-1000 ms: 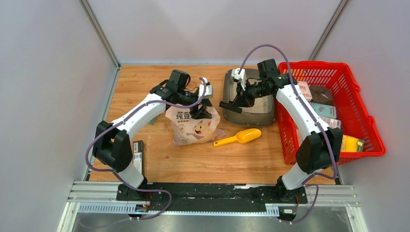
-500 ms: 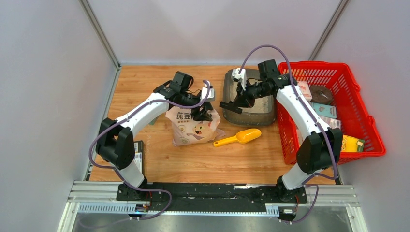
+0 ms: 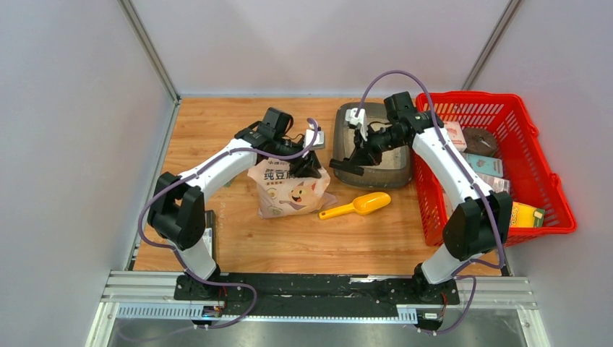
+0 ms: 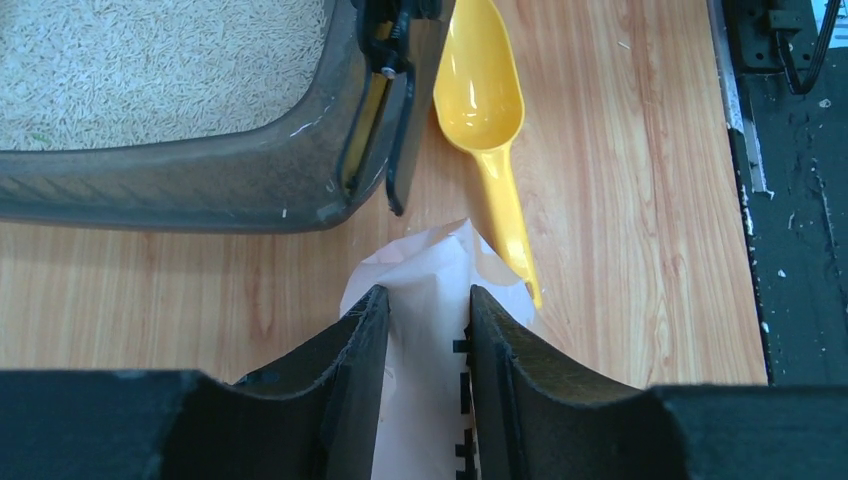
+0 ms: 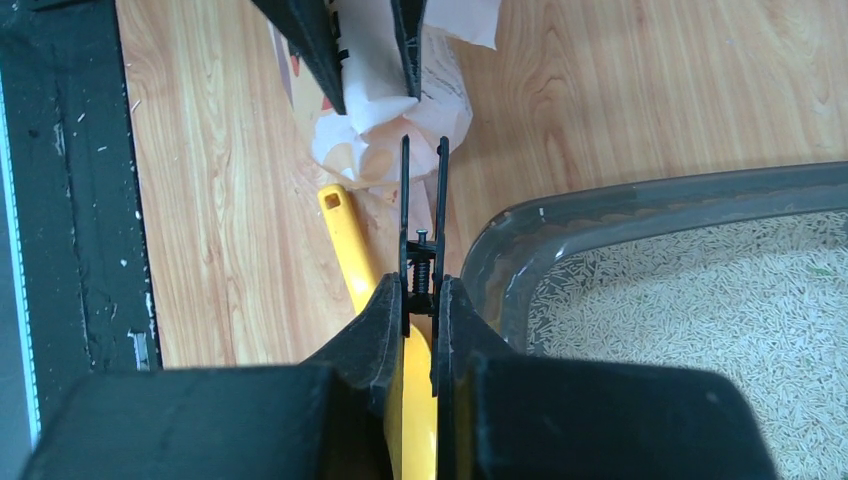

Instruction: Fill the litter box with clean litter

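Top external shows you the litter box (image 3: 383, 178) on the table (image 3: 217, 130) at about 1 o'clock from its middle, with clean litter (image 3: 390, 155) inside. A red basket (image 3: 538, 166) sits just beside it at 3 o'clock. The bag (image 3: 289, 191) stands at 8 o'clock from the box, and the yellow scoop (image 3: 358, 206) lies at 6 o'clock from it. Your left gripper (image 3: 307, 168) is at the bag's top. Your right gripper (image 3: 345, 163) is at the box's near-left corner.

Left wrist: your left gripper (image 4: 428, 300) is closing on the bag's (image 4: 430, 260) upper edge, with the paper between both fingers. The box (image 4: 200, 190) fills 10 to 11 o'clock, its litter (image 4: 150, 70) pale and grainy. A black clip (image 4: 392, 120) hangs against its corner. The scoop (image 4: 480, 90) lies at 12 to 1 o'clock, handle towards the bag.

Right wrist: your right gripper (image 5: 418, 290) is clenched on the clip (image 5: 420, 190). Box (image 5: 600, 200) and litter (image 5: 700, 320) sit at 3 to 4 o'clock, and the scoop (image 5: 345, 250) at 6 to 7.
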Robot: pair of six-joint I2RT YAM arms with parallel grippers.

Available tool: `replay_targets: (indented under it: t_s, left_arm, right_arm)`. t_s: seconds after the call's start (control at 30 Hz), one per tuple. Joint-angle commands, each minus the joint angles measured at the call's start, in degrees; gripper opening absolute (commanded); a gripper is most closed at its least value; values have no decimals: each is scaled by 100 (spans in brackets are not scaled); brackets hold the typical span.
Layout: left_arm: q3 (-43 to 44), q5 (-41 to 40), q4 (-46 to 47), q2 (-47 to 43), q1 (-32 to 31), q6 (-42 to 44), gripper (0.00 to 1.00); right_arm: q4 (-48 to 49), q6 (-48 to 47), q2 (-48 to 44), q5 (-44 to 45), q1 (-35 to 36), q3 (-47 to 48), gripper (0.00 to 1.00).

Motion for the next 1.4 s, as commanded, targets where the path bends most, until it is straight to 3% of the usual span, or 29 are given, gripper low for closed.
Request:
replay_targets:
  t_s: [0.0,0.1,0.17,0.2,0.23,0.27,0.77,1.13,1.27,1.37]
  left_arm:
    - [100,257,363,99,-145,-462,40]
    - [144,310,232,151,-154,-445,36]
    - [213,336,74,187,-154,-357,27]
    - [257,388,-118,239,-154,-305,19]
    - [284,398,-137,239,-154,-261,3]
    - [223,406,-138,222,-145,-243,0]
    - [143,433,275,152,-154,-656,0]
    - [144,398,363,152,-136,-753,0]
    - [135,424,390,143,-127,-822,0]
    - [126,494,390,117,-110,-832,12]
  right_arm:
    - [-344,-442,-282,-101,82,151,0]
    - [-484,-678,-317,-145,135,168,0]
    - [-642,-811,-326,-154,153,194,0]
    - [-695,-855,-326,-154,179,203,0]
    - [-722,-925,-326,-154,179,221,0]
    - [-783,-961,-326,-154,188,230,0]
    - [68,-724,-326,478,591,72,0]
    - [-397,-1031,-255,286,724,239,0]
    - [-161,-751,-256,443,768,142,0]
    - [191,-435,-220,698,847,89,0]
